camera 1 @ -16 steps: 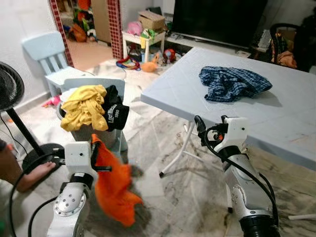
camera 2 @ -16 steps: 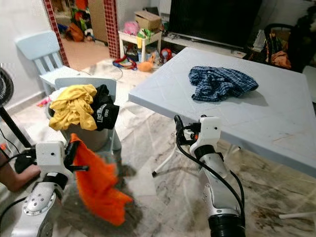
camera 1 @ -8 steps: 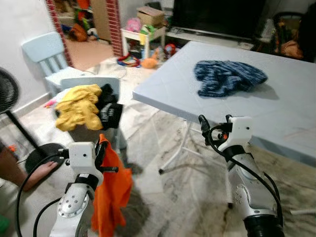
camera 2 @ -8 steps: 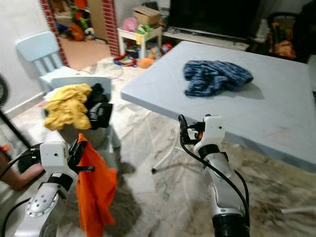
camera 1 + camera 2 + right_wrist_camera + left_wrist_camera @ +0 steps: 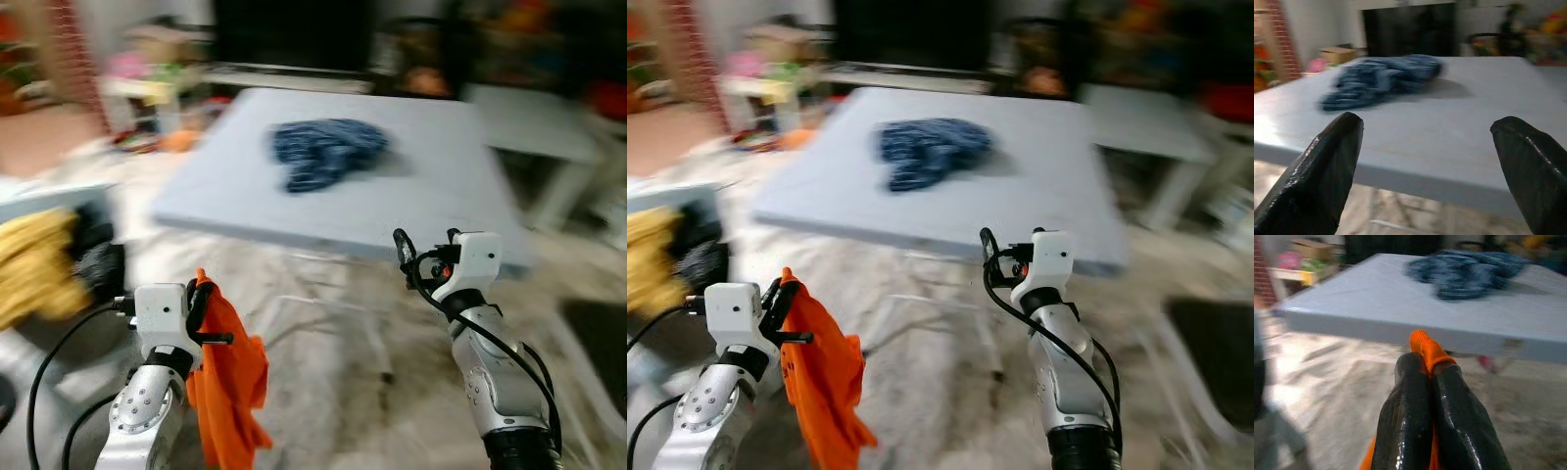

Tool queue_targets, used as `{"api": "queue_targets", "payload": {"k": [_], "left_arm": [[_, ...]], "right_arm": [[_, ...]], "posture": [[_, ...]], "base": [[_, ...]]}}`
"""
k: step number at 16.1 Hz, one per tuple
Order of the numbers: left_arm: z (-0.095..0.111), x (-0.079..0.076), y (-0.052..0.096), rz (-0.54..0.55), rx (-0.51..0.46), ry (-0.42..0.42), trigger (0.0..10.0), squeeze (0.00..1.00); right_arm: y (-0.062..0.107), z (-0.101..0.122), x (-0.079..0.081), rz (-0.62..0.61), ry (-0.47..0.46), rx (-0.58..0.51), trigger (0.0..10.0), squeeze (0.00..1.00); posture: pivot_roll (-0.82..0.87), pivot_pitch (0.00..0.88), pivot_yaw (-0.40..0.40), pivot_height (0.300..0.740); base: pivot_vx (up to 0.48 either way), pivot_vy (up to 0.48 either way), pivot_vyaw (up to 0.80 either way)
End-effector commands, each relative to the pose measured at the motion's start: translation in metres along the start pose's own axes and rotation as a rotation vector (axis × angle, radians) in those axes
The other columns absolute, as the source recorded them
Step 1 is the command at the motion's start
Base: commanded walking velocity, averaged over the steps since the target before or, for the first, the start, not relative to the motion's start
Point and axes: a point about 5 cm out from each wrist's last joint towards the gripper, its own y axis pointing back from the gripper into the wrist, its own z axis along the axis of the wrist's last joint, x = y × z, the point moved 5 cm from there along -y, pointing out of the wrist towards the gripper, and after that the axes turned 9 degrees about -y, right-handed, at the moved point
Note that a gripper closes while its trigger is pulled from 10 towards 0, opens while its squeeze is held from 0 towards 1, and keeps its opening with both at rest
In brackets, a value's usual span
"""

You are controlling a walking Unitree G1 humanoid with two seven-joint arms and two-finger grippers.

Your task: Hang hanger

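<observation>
Two tools sit before you, low and near. Your left tool (image 5: 199, 311) pinches an orange cloth (image 5: 230, 377), which hangs limp toward the floor in loose folds. The left wrist view shows what the blurred head views hide: both black fingers (image 5: 1405, 416) pressed together, an orange tip of cloth poking out between them. Your right tool (image 5: 989, 257) is raised at the near edge of the pale blue counter (image 5: 431, 196). The right wrist view shows its fingers (image 5: 1322, 176) spread wide with nothing between. A crumpled blue plaid garment (image 5: 323, 152) lies on the counter's middle part. A yellow cloth heap (image 5: 34, 269) sits far left.
</observation>
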Motion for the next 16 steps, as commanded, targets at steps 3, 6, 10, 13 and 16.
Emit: {"api": "queue_targets", "payload": {"k": [3, 6, 10, 13, 16], "left_arm": [[0.010, -0.001, -0.001, -0.008, -0.039, -0.011, 10.0, 0.00], [0.011, 0.002, 0.000, 0.013, -0.037, -0.019, 10.0, 0.00], [0.026, 0.017, 0.002, 0.121, -0.090, -0.163, 10.0, 0.00], [0.045, 0.022, 0.005, 0.161, -0.154, -0.206, 10.0, 0.00], [0.039, 0.024, 0.007, 0.176, -0.136, -0.211, 10.0, 0.00]], "right_arm": [[-0.003, 0.008, 0.004, 0.016, -0.003, -0.023, 10.0, 0.00], [-0.002, 0.006, 0.005, 0.017, -0.005, -0.021, 10.0, 0.00], [-0.002, -0.001, 0.008, 0.033, -0.004, 0.015, 10.0, 0.00], [-0.001, -0.008, 0.005, 0.028, 0.019, 0.048, 10.0, 0.00], [-0.001, -0.012, 0.001, 0.007, 0.029, 0.073, 10.0, 0.00]], "posture": [[-0.06, 0.000, -0.005, 0.740], [-0.06, 0.000, -0.004, 0.740], [-0.05, 0.000, -0.005, 0.740], [-0.05, 0.000, -0.005, 0.740], [-0.06, 0.000, 0.002, 0.740]], "base": [[0.257, 0.000, -0.80], [0.082, 0.000, -0.15], [0.000, 0.000, 0.00], [0.000, 0.000, 0.00], [0.000, 0.000, 0.00]]}}
